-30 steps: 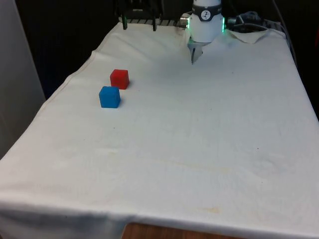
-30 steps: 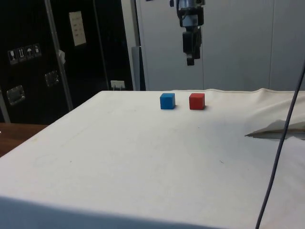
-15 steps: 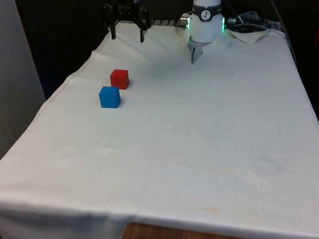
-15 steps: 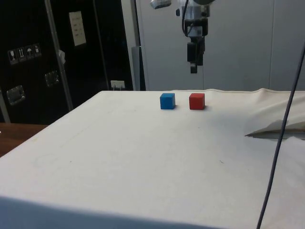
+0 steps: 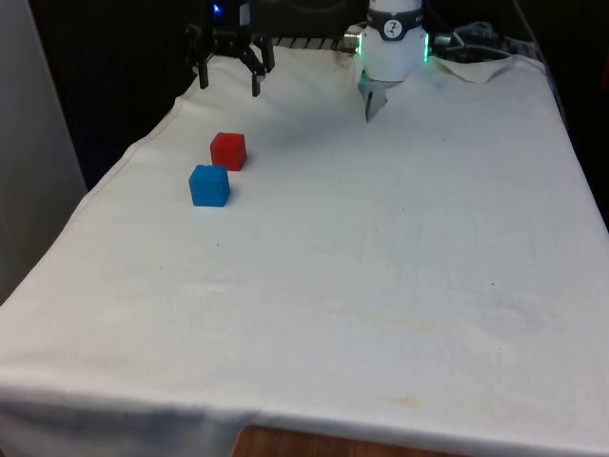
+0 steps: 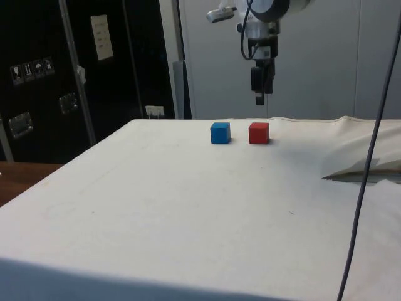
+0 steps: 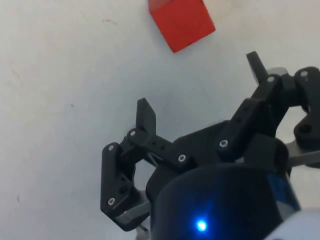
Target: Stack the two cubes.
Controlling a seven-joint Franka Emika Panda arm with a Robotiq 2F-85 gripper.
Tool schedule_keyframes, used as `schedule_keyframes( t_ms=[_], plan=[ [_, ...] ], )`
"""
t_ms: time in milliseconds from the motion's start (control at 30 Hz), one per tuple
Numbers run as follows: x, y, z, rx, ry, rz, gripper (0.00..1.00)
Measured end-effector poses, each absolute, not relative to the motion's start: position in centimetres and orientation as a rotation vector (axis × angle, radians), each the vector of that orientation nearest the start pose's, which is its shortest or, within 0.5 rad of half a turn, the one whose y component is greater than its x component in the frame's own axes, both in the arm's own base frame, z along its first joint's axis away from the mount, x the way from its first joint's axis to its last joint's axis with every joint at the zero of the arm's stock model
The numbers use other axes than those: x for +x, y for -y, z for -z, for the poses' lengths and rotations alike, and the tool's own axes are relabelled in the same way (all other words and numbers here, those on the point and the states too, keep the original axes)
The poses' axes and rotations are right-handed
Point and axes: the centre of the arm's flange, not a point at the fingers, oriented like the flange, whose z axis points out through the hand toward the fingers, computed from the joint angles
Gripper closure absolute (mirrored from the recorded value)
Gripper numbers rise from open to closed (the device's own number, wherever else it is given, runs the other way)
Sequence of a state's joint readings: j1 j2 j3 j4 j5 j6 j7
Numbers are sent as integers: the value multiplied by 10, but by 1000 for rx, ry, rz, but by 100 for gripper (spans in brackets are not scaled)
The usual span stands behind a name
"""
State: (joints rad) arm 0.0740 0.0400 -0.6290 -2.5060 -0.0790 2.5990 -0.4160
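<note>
A red cube [image 5: 228, 150] and a blue cube [image 5: 208, 185] sit close together on the white cloth near the front view's left edge, the blue one nearer the camera. In the side view the blue cube [image 6: 220, 132] is left of the red cube [image 6: 259, 133]. My gripper [image 5: 228, 84] hangs open in the air behind and above the red cube, nothing between its fingers. From the side, the gripper [image 6: 259, 95] is above the red cube. The wrist view has the red cube [image 7: 181, 21] ahead of the spread fingertips [image 7: 146, 113].
The white cloth [image 5: 381, 267] covers the whole table. A crumpled fold of cloth [image 5: 476, 65] lies at the far end on the front view's right. A dark cable [image 6: 363, 175] hangs down at the side view's right.
The gripper has moved down and towards the front view's left, coming closer to the red cube. Both cubes have stayed put.
</note>
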Motion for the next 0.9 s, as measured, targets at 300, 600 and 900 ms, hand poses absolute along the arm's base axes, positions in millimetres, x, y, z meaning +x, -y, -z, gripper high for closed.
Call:
schedule_keyframes(
  t_ms=[300,600,900],
  plan=[
    [404,251,-260,-3227,-132,46,0],
    [407,245,-240,-3240,-137,29,0],
    [411,243,-225,-3256,-136,20,0]
  ],
)
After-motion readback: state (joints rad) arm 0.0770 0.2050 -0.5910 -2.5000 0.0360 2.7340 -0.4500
